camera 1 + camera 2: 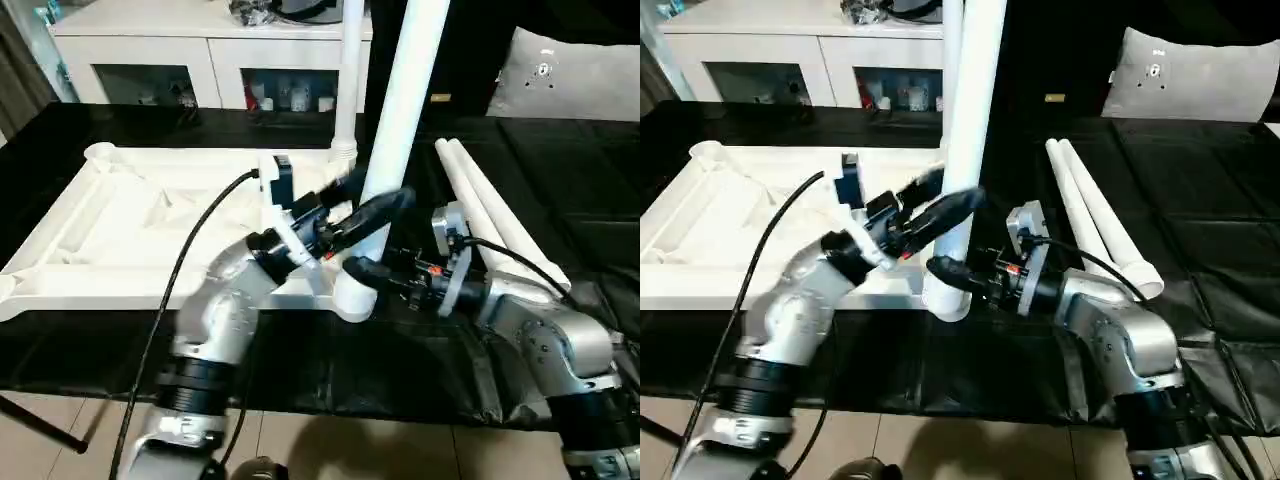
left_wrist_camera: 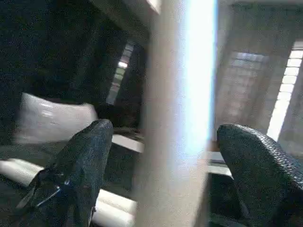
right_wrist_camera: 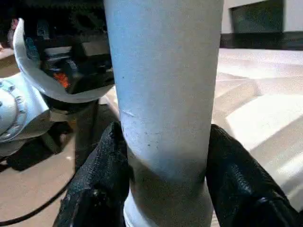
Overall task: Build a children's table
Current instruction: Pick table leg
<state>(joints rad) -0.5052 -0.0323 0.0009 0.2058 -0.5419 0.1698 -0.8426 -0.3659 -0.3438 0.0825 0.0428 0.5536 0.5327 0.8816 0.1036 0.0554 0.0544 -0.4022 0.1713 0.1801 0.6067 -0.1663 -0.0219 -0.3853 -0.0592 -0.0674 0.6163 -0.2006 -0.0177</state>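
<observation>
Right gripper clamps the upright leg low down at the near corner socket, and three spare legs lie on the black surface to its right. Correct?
Not quite: two spare legs lie there, not three, as the left eye view shows. The rest holds: the right gripper clamps the upright leg low at the near corner socket.

- table top (image 1: 130,230): white plastic, smooth, slight sheen, ribbed
- upright leg (image 1: 400,110): white plastic tube, smooth, semi-gloss; faint scuffs + specks close up
- spare legs (image 1: 500,225): same white smooth plastic
- work surface (image 1: 560,180): black cover, looks like cloth/sheet, matt, creased
- forearms (image 1: 225,320): silver metal, satin finish
- right gripper (image 3: 165,156) fingers (image 3: 102,175): black, matt, fine-textured pads
- left gripper (image 2: 161,156) fingers (image 2: 87,161): same black grainy rubber-like surface
- cabinet (image 1: 200,50): white, smooth, glass doors
</observation>
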